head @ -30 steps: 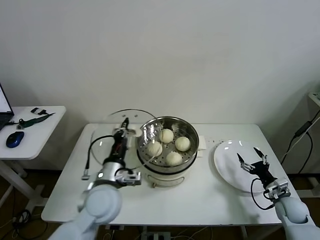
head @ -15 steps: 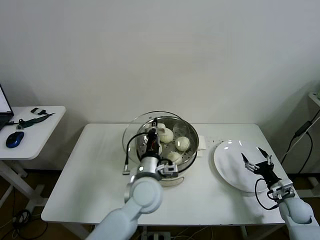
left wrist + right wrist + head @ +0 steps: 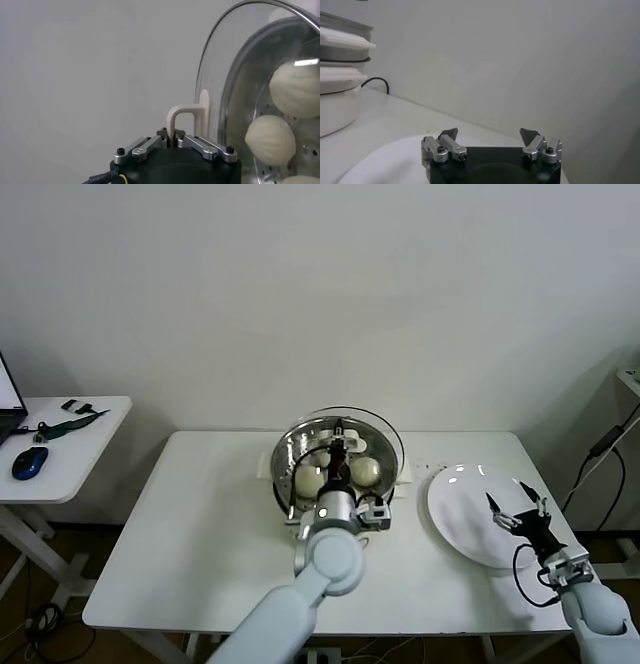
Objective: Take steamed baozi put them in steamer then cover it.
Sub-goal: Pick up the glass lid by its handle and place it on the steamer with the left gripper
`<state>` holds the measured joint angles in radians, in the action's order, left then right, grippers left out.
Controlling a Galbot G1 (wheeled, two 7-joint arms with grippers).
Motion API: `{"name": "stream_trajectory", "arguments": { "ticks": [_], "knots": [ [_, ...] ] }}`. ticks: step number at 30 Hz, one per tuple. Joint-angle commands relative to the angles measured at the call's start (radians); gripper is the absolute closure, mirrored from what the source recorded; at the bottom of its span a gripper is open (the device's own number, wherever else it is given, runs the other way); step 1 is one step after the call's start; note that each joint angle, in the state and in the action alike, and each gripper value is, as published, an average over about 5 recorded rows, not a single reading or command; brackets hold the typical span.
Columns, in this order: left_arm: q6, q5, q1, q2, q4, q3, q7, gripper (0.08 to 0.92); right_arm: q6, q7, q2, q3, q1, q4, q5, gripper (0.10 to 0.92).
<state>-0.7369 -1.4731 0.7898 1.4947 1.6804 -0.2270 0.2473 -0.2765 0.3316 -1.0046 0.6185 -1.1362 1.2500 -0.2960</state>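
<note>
The steel steamer [image 3: 290,459] stands on its white pot base at the table's middle, with cream-white baozi [image 3: 309,480] inside; three of them show in the left wrist view [image 3: 270,140]. My left gripper [image 3: 338,431] is shut on the white handle [image 3: 186,116] of the clear glass cover [image 3: 383,427], holding it over the steamer and tilted. The cover's rim [image 3: 212,65] sits just off the basket. My right gripper [image 3: 520,515] is open and empty over the white plate [image 3: 460,509], also in the right wrist view [image 3: 490,134].
A side table [image 3: 60,449] at the far left holds a blue mouse [image 3: 29,462] and small items. The pot's side [image 3: 335,95] shows in the right wrist view. The wall runs close behind the table.
My left gripper has carried the cover from the table's left side rightward over the steamer. My right gripper has drifted slightly back toward the table's right front.
</note>
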Motion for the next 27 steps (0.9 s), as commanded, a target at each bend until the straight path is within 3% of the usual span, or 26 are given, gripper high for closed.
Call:
{"name": "stream_trajectory", "arguments": {
  "ticks": [1, 27],
  "knots": [
    [-0.049, -0.021, -0.016, 0.043, -0.093, -0.005, -0.028, 0.850, -0.002, 0.003, 0.002, 0.003, 0.001, -0.005, 0.002, 0.203],
    [-0.049, -0.024, -0.012, 0.031, -0.123, 0.014, -0.003, 0.850, -0.006, 0.007, -0.002, 0.001, 0.008, -0.007, 0.021, 0.203]
  ]
}}
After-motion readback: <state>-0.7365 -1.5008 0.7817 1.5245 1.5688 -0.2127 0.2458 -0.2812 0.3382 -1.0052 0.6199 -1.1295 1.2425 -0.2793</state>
